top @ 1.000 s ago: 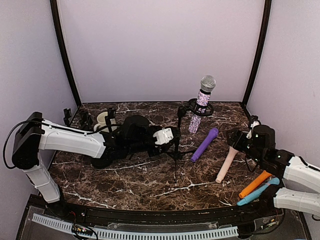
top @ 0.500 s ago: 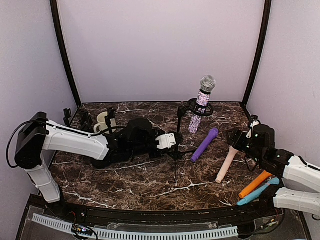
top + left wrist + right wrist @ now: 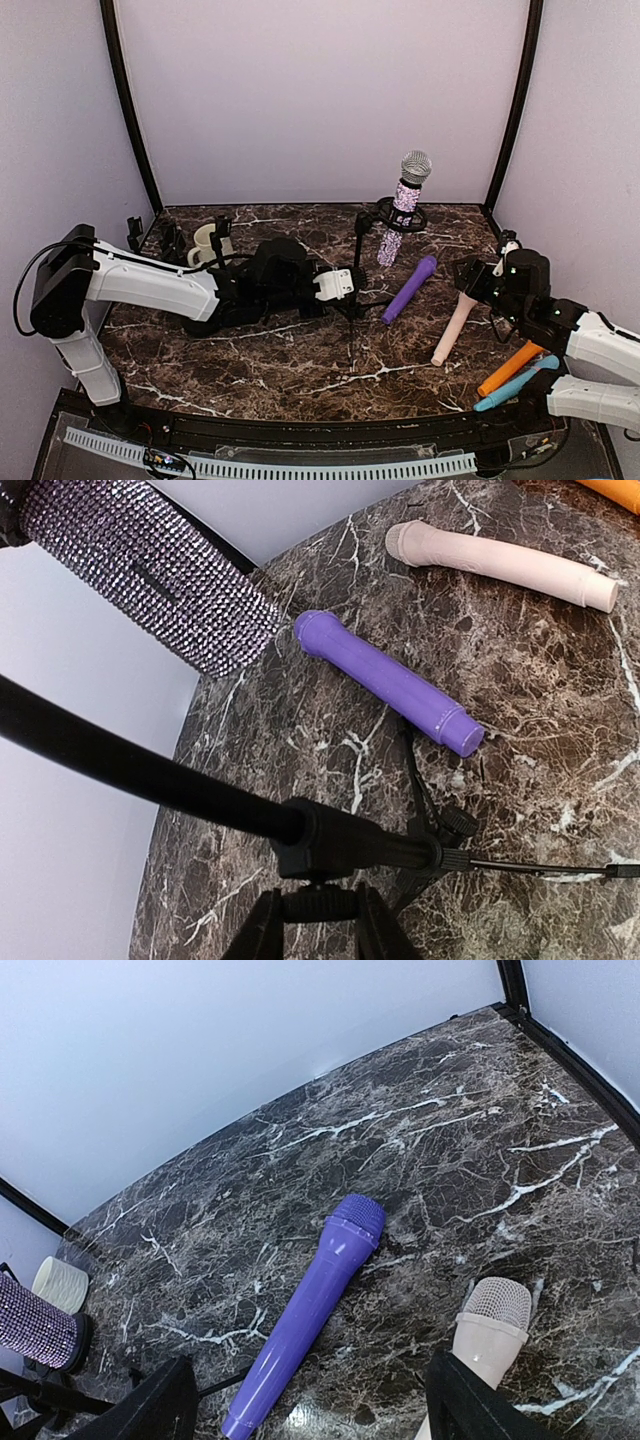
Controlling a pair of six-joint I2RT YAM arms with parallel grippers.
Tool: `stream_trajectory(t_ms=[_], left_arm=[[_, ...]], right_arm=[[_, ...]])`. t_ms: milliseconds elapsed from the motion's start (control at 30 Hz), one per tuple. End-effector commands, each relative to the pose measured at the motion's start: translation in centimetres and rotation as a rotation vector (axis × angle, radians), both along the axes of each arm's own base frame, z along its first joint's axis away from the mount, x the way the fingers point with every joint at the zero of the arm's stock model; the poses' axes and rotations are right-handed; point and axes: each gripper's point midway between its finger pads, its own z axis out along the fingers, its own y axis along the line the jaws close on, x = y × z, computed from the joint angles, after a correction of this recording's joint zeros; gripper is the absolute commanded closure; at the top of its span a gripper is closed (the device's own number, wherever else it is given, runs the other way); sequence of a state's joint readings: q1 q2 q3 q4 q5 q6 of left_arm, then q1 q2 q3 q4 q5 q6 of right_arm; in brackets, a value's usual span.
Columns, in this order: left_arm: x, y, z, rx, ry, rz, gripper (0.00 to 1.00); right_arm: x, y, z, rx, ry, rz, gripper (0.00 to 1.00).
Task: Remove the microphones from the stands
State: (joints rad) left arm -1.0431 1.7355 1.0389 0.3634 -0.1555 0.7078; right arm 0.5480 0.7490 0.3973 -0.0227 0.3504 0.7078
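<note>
Over on the left, the left arm (image 3: 150,283) lies low across the marble tabletop (image 3: 280,360), reaching in towards the middle, and there's a cream mug (image 3: 205,240) standing just behind it near the back wall. At its end, the left pincer (image 3: 349,284) is right down at the stand (image 3: 360,842). From the wrist view its dark fingers (image 3: 262,930) press in on either side of the black hub above the tripod legs, pinching the stand low down. And the mic (image 3: 405,200)? Sparkly body, silver mesh head up top, sitting in the stand's ring clip, leaning slightly, well above the tabletop and towards the back. No pincer on it! Just right of the stand, a purple mic (image 3: 410,288) lies flat on the marble, and beside that a pink mic (image 3: 455,325), also lying flat. Next comes the right pincer (image 3: 463,280), spread wide with nothing between its fingers, hovering near the pink mic's head. Far right, by the right arm (image 3: 600,345), an orange mic (image 3: 510,368) and a blue mic (image 3: 515,388) lie side by side.
</note>
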Motion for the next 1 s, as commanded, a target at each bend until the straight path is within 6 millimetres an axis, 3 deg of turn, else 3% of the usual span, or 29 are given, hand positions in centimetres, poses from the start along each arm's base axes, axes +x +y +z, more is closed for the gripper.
stream_trajectory(t_ms=[0,367,833,967], left_arm=[[0.1,-0.6,1.4,-0.042,-0.005,0.004,0.77],[-1.3,-0.5,0.0,-0.124,0.249,0.008,0.87],[-1.6,0.7,-0.3,-0.294,0.857,-0.076,0.87],[-1.9,0.4,-0.6,-0.315,0.957,-0.088,0.82]], right_arm=[[0.6,0.2,2.5,0.031,-0.063,0.003,0.21],[0.6,0.3,2.4,0.029,-0.059,0.008,0.21],[0.6,0.5,2.4,0.037,-0.054,0.014,0.21],[0.6,0.6,2.4,0.04,-0.051,0.018,0.21]])
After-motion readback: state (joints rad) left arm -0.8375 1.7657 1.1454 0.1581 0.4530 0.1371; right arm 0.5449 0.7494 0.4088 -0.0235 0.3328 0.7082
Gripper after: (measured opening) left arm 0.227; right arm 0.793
